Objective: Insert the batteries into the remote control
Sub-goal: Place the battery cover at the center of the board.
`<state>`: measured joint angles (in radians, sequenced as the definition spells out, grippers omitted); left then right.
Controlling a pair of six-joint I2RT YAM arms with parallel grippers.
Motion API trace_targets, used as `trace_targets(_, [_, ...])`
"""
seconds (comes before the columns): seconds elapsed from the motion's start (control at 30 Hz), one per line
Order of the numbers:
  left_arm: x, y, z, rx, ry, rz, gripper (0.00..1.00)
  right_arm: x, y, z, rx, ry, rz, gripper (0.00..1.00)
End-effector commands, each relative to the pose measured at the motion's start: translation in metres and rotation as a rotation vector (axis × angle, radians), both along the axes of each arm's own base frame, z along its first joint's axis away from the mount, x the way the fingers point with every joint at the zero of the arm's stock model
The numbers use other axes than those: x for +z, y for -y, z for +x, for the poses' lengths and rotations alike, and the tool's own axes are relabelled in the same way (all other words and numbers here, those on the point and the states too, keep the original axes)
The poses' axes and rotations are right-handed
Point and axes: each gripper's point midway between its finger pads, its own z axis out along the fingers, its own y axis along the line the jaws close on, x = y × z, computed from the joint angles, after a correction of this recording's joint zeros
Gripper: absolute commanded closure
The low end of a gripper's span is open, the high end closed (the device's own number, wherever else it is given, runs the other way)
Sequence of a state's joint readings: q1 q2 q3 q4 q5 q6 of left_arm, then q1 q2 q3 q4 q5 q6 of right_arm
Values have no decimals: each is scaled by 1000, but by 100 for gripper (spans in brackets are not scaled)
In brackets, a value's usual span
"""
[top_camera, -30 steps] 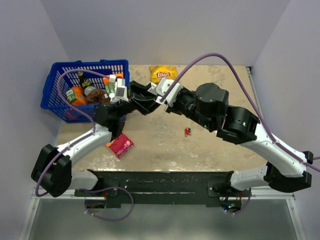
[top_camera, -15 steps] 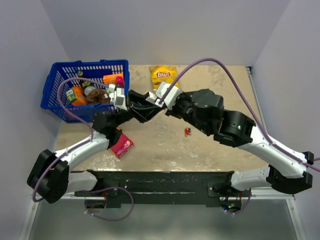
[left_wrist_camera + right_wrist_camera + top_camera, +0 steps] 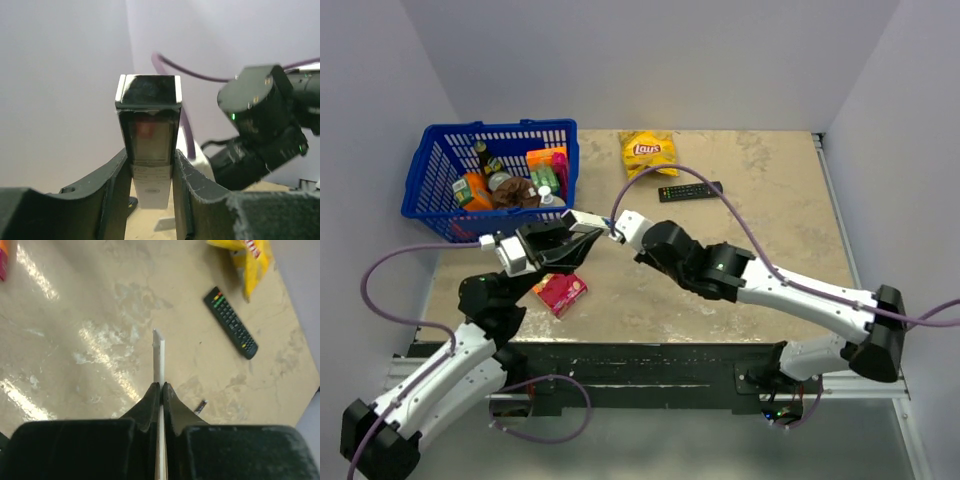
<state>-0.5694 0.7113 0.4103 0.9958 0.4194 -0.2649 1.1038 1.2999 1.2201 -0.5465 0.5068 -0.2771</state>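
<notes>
My left gripper (image 3: 578,236) is shut on the white remote control (image 3: 586,219) and holds it up off the table. In the left wrist view the remote (image 3: 149,150) stands upright between the fingers (image 3: 111,180). Its dark end is on top, and a reddish shape shows inside its open back. My right gripper (image 3: 617,231) is shut on the thin white back strip (image 3: 158,350), seen edge-on above the table. One small dark battery (image 3: 200,406) lies on the table below it. The batteries are hidden in the top view.
A blue basket (image 3: 500,127) full of groceries stands at the back left. A yellow Lay's bag (image 3: 647,150) and a black remote (image 3: 690,191) lie at the back middle. A pink box (image 3: 559,292) lies near the left arm.
Both grippers have pulled toward the near side and come lower, and they still hold their parts. The right arm now stretches low across the table, which uncovers the black remote and hides the batteries.
</notes>
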Motion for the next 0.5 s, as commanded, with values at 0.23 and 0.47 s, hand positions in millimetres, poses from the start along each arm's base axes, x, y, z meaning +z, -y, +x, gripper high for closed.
trace_targets(0.23, [15, -64, 12, 390, -25, 54, 100, -149, -7, 21, -252, -108, -163, 100])
trace_targets(0.47, [15, -85, 5, 461, -24, 20, 100, -191, 10, 25, -382, -155, -195, 100])
